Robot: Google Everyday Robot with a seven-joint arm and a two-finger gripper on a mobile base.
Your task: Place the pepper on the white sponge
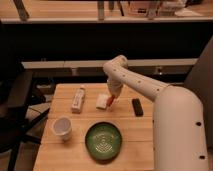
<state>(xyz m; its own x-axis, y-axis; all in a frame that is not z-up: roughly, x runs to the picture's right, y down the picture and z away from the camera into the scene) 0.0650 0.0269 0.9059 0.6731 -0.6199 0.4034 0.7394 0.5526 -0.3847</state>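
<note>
The gripper [113, 96] hovers just above the right edge of the white sponge [102, 101], pinching the pepper [110, 102]. The pepper hangs tilted at that edge, possibly touching it.

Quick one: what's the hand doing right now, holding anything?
Hand: closed on the pepper, at the right edge of the white sponge.
</note>
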